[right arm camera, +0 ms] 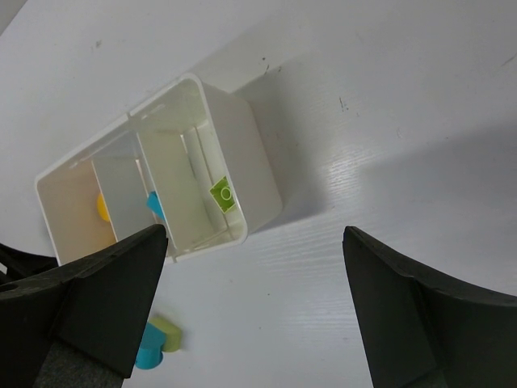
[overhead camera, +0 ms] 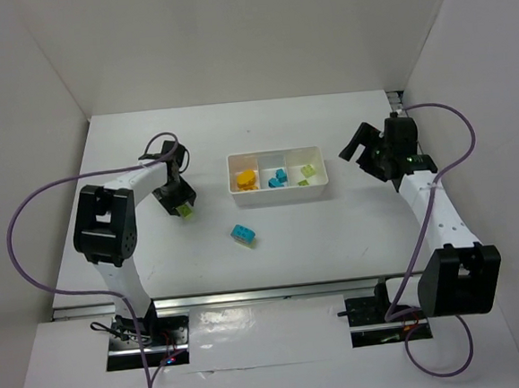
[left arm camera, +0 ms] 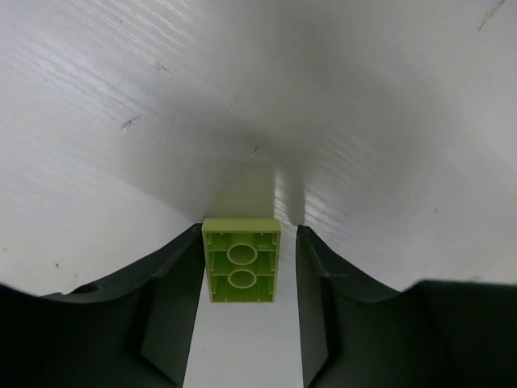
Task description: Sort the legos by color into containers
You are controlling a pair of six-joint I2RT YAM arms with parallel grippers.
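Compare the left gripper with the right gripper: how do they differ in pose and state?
The left gripper has a green brick between its fingers; the right gripper has nothing there. The left gripper's jaws stand narrow, the right gripper's wide. The left gripper is left of the tray, the right gripper right of it. The right one is open, the left one half-open and closing.

Work surface: a white table [overhead camera: 352, 232], enclosed by white walls at the back and both sides. Fine scratches and a few small dark specks show in the wrist views.

Items directly on it:
- A white three-compartment tray [overhead camera: 278, 195], mid-table and towards the back.
- A cyan brick [overhead camera: 243, 235], loose, near the tray's front-left corner, with a lime-green piece [right arm camera: 167, 331] touching it (whether joined cannot be told).
- A lime-green brick [overhead camera: 186, 210], left of the tray, apparently lying upside down.
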